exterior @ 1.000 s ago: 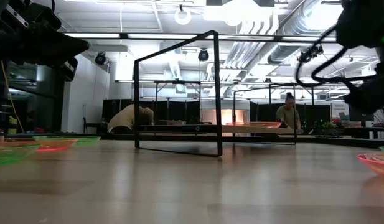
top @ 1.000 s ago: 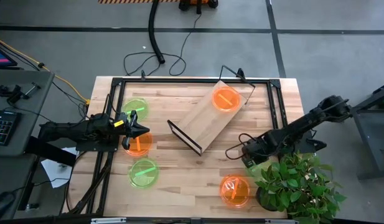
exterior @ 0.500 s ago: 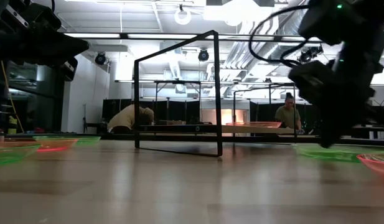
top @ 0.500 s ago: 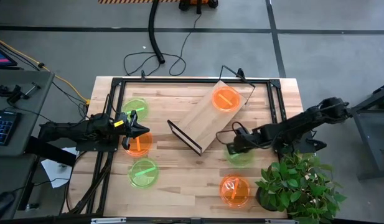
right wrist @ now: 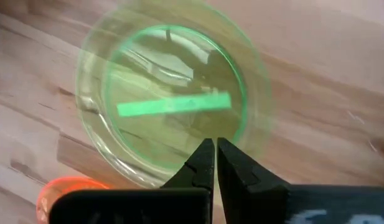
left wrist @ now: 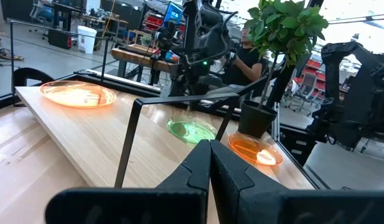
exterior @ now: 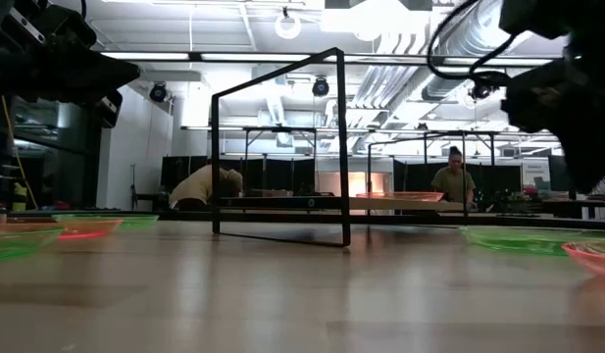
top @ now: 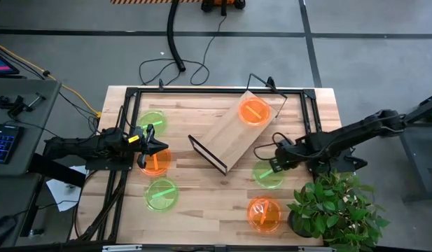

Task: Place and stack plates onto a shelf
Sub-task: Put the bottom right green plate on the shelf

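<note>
Green plate [top: 267, 174] partly hidden under closed right pincer [top: 277, 164].

potted plant [top: 335, 206], keyboard [top: 1, 143], floor cable [top: 175, 38]

glossy translucent plastic plates [right wrist: 170, 102] – matt pale wood shelf [top: 233, 133], plank table [top: 201, 203].

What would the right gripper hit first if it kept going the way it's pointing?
Most likely the green plate right below it. The right gripper, shut, points down at that plate's near rim, which lies on the table beside the shelf. How far above it hangs is unclear.
</note>
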